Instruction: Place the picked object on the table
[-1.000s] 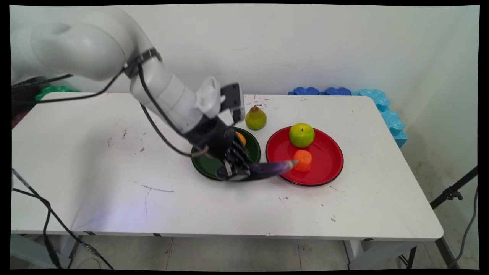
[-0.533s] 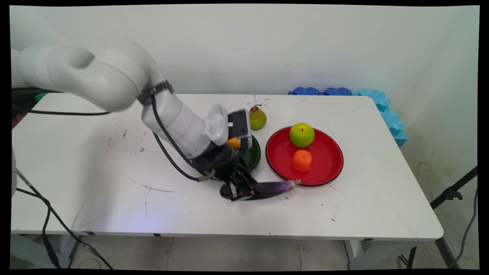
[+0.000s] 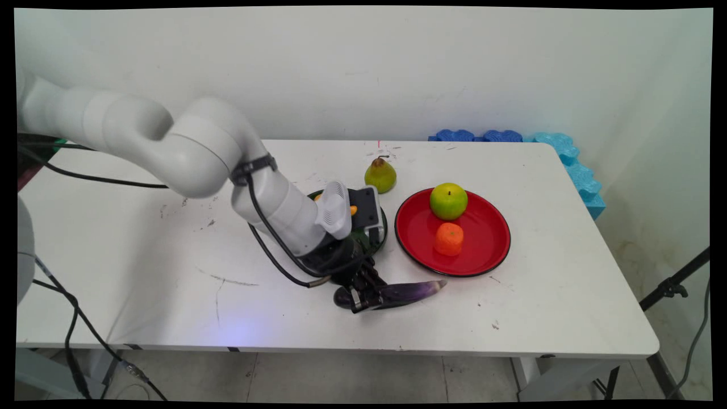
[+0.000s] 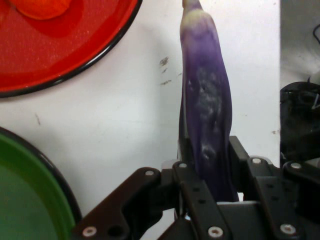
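My gripper (image 3: 363, 296) is shut on a purple eggplant (image 3: 406, 291) and holds it low over the white table (image 3: 142, 255), just in front of the red plate (image 3: 483, 250). In the hand view the eggplant (image 4: 206, 115) runs up from between my fingers (image 4: 239, 150), its pale tip pointing away. The red plate (image 4: 75, 55) lies at that view's upper left with an orange fruit (image 4: 40, 6) on it. A green apple (image 3: 448, 200) and the orange fruit (image 3: 449, 238) sit on the red plate. A dark green plate (image 3: 372, 230) is behind my wrist.
A green pear (image 3: 380, 174) stands on the table behind the plates. An orange thing (image 3: 352, 209) lies in the green plate, mostly hidden by my wrist. Blue foam blocks (image 3: 528, 139) lie at the table's far right corner. The green plate's rim (image 4: 30, 185) fills the hand view's lower left.
My gripper has carried the eggplant from over the green plate toward the table's near side and lower, to in front of the red plate. The fruit on the plates has not moved.
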You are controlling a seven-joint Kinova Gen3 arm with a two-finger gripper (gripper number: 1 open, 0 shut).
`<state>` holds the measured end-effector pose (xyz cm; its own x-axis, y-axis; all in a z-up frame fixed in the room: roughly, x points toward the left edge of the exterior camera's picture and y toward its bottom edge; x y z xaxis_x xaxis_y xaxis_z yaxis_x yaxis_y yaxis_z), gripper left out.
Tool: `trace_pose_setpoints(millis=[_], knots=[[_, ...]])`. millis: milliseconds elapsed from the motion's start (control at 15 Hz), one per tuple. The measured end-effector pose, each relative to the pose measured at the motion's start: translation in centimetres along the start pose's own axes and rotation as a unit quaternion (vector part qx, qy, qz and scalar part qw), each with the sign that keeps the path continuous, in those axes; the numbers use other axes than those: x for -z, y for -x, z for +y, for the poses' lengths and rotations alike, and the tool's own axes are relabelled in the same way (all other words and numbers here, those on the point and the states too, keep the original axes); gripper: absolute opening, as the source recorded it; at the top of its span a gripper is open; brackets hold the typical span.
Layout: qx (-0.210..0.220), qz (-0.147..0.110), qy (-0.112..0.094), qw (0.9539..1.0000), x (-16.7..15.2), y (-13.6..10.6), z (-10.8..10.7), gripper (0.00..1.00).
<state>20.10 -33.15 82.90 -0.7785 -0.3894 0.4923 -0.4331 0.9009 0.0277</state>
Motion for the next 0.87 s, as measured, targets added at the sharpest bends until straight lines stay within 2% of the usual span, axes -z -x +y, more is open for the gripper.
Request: trace_pose_setpoints(millis=[467, 533, 867], knots=[[0.009, 0.000, -0.002, 1.0000, -2.1, 0.3, 0.1, 0.00], [0.010, 0.001, -0.001, 1.0000, -2.1, 0.3, 0.1, 1.00], [0.014, 0.013, 0.006, 0.9998, -0.9, -0.3, 0.1, 1.00]])
